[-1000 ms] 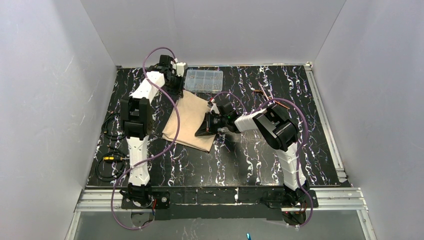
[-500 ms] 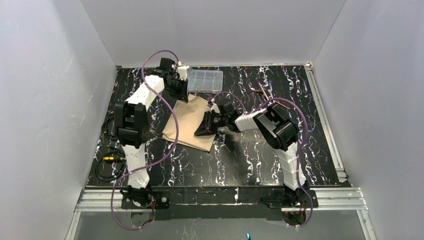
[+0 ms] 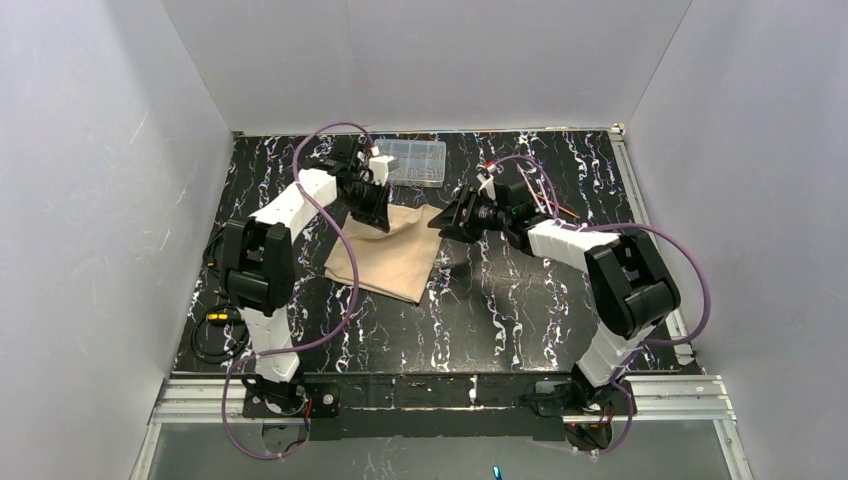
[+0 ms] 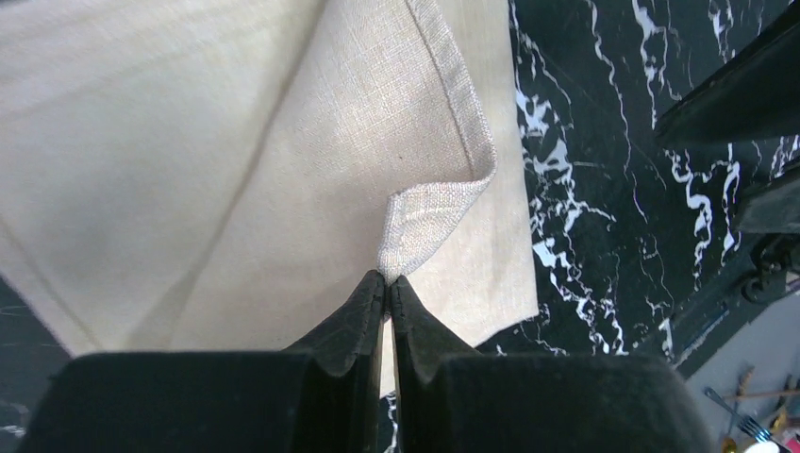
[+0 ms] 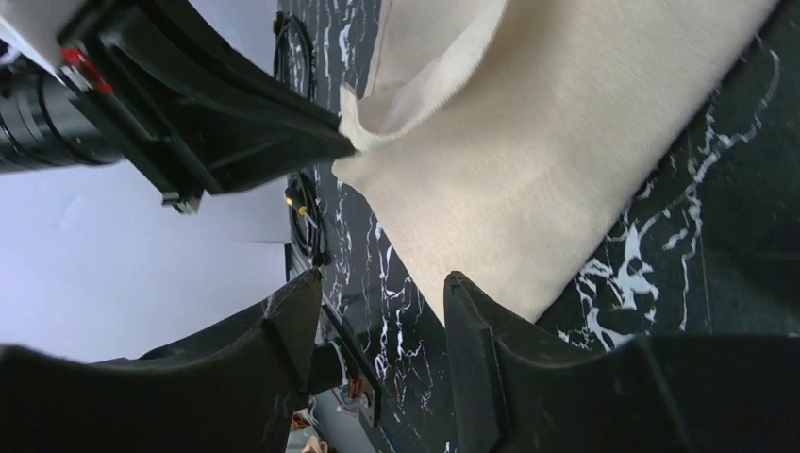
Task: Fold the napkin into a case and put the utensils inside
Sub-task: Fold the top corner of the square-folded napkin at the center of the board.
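The beige napkin (image 3: pixel 388 258) lies partly folded on the black marbled table, left of centre. My left gripper (image 3: pixel 381 214) is shut on its far corner; in the left wrist view the hemmed corner (image 4: pixel 425 212) curls up into the closed fingertips of that gripper (image 4: pixel 388 279). My right gripper (image 3: pixel 447 219) hovers open just off the napkin's far right edge, holding nothing. The right wrist view shows this gripper (image 5: pixel 377 281) standing wide over the table, with the napkin (image 5: pixel 566 142) beyond it. A blue fork (image 4: pixel 748 427) of the utensils peeks in at the left wrist view's corner.
A clear plastic compartment box (image 3: pixel 413 161) stands at the back, right behind the left gripper. Black cable coils (image 3: pixel 212 325) lie at the table's left edge. The right forearm (image 3: pixel 560 238) stretches across the table's right half.
My right gripper has let go of the napkin's right edge, opened and swung back and to the right. The left gripper has carried the napkin's far corner rightwards and nearer.
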